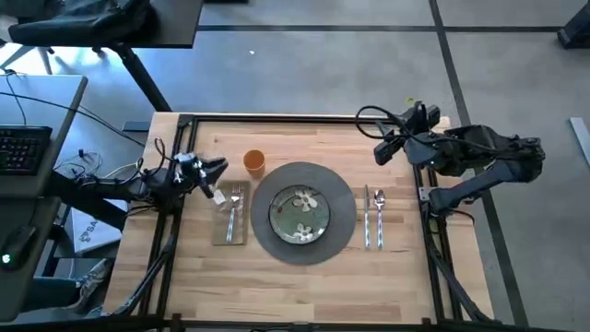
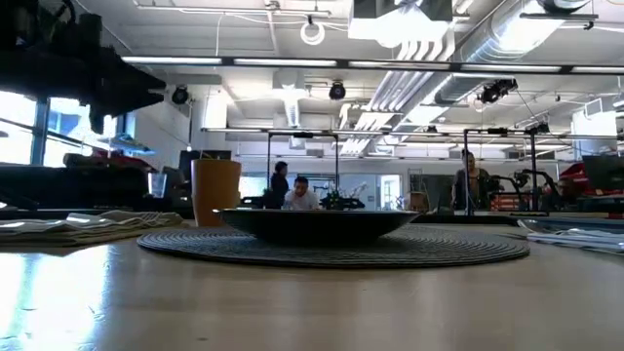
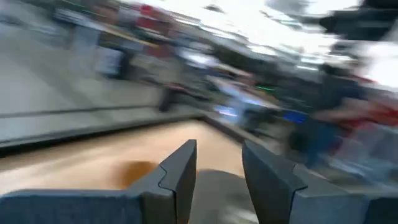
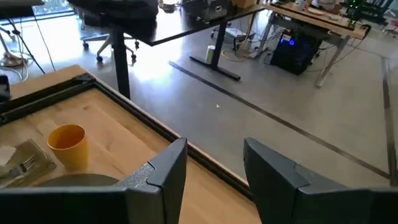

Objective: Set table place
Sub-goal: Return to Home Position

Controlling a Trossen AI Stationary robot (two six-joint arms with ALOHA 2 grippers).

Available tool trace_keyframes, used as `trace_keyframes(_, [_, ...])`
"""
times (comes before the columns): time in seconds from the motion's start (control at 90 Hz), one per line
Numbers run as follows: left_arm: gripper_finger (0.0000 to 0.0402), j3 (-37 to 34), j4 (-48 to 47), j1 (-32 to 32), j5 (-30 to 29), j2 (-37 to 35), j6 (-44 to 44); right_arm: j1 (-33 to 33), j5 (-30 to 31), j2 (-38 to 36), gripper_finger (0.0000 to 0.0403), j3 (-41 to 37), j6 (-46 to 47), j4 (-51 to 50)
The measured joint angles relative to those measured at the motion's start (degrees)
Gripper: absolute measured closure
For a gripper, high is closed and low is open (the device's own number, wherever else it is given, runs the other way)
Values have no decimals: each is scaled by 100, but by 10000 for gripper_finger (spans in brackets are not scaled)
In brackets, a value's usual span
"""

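Note:
The table place lies on the light wood table. A green flowered plate sits on a round dark-grey placemat. An orange cup stands beyond the mat's left side. A fork lies on a beige napkin to the left of the mat. A knife and spoon lie to its right. My left gripper hovers open above the napkin's far end, beside the cup. My right gripper hangs open over the far right of the table, nothing between its fingers.
A black metal frame edges the table. A grey desk with a keyboard stands off the left side. In the low view the cup, plate and napkin show, with people in the room behind.

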Motion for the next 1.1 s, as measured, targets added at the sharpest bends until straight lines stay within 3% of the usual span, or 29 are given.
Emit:
trace_keyframes(0.133, [291,0,63,-1,1812,0,43,0,112,-106,265,0,-13,-10])
trace_keyframes(0.233, [291,-1,37,-2,2466,-2,111,0,112,-206,265,0,-9,-91])
trace_keyframes(0.378, [291,-1,-125,-1,2306,0,117,0,94,-349,265,0,321,-457])
trace_keyframes(0.511, [291,-1,-188,0,2043,13,119,0,-177,-350,265,-28,1142,-1421])
trace_keyframes(0.678, [291,-1,-164,0,1908,13,210,50,-439,-455,265,-666,1979,-1787])
trace_keyframes(0.967, [291,-1,-156,0,1889,13,513,68,-330,-1393,265,-2529,2795,-329])
trace_keyframes(1.1, [291,-1,-157,0,1889,13,513,68,-494,-2212,265,-3222,2487,805])
